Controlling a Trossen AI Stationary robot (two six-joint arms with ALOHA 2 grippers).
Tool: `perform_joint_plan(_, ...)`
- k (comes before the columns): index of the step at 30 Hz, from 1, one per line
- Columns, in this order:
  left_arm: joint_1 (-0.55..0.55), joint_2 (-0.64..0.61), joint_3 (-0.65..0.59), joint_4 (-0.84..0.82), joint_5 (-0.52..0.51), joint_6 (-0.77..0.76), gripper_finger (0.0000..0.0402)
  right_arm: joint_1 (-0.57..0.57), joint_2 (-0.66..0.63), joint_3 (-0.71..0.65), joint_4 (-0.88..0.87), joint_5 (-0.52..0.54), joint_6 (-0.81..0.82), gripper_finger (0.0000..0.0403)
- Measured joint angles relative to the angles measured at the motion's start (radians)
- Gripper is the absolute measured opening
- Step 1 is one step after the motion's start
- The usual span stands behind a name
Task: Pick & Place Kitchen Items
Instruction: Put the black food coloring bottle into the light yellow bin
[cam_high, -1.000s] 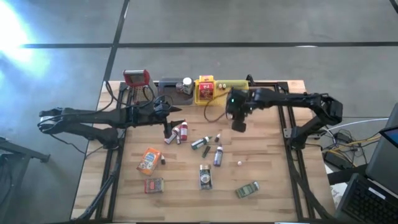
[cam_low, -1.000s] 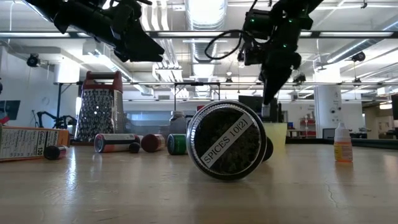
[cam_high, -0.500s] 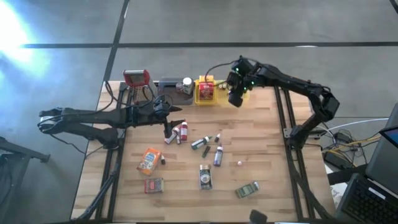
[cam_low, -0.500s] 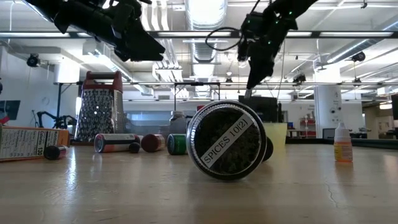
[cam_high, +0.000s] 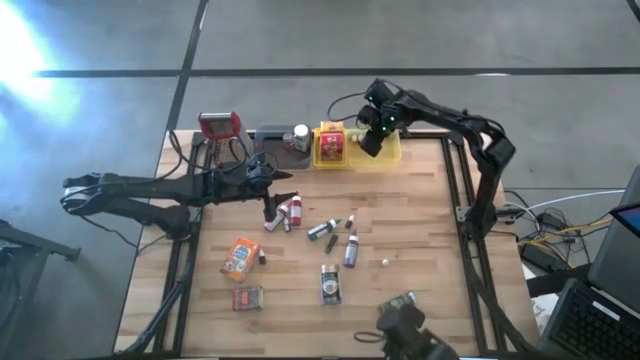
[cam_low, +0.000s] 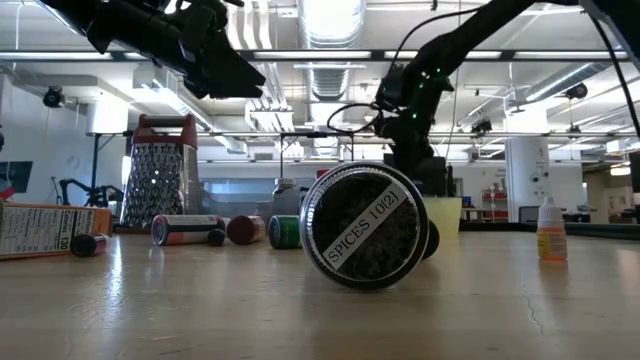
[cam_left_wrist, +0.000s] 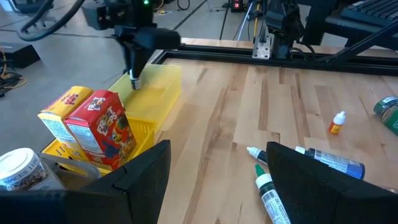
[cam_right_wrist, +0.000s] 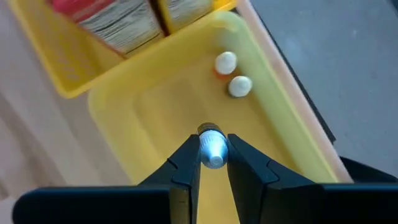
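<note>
Over the yellow tray (cam_high: 382, 150) at the table's far edge, my right gripper (cam_high: 368, 146) (cam_right_wrist: 212, 163) is shut on a tiny white-capped bottle (cam_right_wrist: 212, 149). Two small white-capped bottles (cam_right_wrist: 232, 74) stand on the tray's floor, and red and yellow packets (cam_high: 331, 146) stand at its left end. My left gripper (cam_high: 284, 178) (cam_left_wrist: 217, 180) hangs open above the table's left middle, with nothing between its fingers. Loose kitchen items lie on the wood: red-capped bottles (cam_high: 286, 213), a blue bottle (cam_high: 350, 250), an orange packet (cam_high: 240, 258) and a spice jar (cam_low: 365, 225) on its side. My right gripper pinches the tiny bottle at its white-capped upper end (cam_right_wrist: 213, 157) between its two fingertips. The fingers come steeply from above, pointing down into the tray. The bottle's body (cam_left_wrist: 134, 84) points away below the fingers, over the tray's floor; whether it touches the floor I cannot tell.
A red-topped grater (cam_high: 220, 127) and a grey tray (cam_high: 270, 137) holding a white-lidded jar (cam_high: 300, 134) stand left of the yellow tray. Small tins (cam_high: 247, 297) (cam_high: 398, 304) lie near the front. A dark shape (cam_high: 412, 335) shows at the near edge.
My right gripper has swung from above the table's middle toward the far edge, staying shut on the tiny bottle. It now stands over the yellow tray. A dark shape has come in at the near edge.
</note>
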Motion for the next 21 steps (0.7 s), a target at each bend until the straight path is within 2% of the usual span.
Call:
perform_joint_plan(8, 0.000, 0.000, 0.000, -0.001, 0.000, 0.000, 0.0268, -0.046, 0.037, 0.000, 0.012, 0.004, 0.014, 0.0057)
perform_joint_plan(21, 0.000, 0.000, 0.000, -0.001, 0.000, 0.000, 0.0268, -0.047, 0.090, -0.001, 0.082, 0.003, 0.024, 0.0057)
